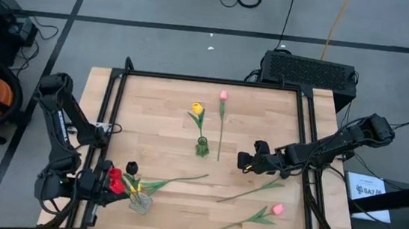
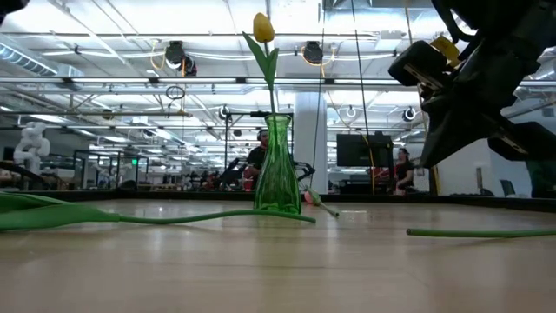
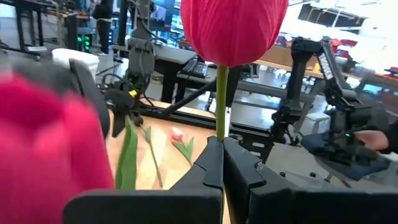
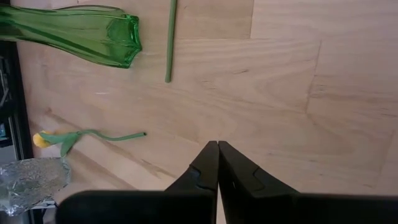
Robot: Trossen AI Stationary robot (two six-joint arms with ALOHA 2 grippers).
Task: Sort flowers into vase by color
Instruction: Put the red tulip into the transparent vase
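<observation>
Tulips [image 1: 247,219] loose on surface [image 1: 166,118], light, limp-stemmed, best pinched mid-stem; left tool [image 3: 219,163] clamped on red tulip [image 3: 233,28] stem by clear vase [image 1: 139,202]; right tool [image 4: 217,165] together, empty.

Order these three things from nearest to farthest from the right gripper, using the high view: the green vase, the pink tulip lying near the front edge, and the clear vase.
Measured from the right gripper, which hangs over the table's right half:
1. Green vase, at the table's middle, to the gripper's left.
2. Pink tulip, lying at the front right.
3. Clear vase, at the front left corner, by the left gripper.
</observation>
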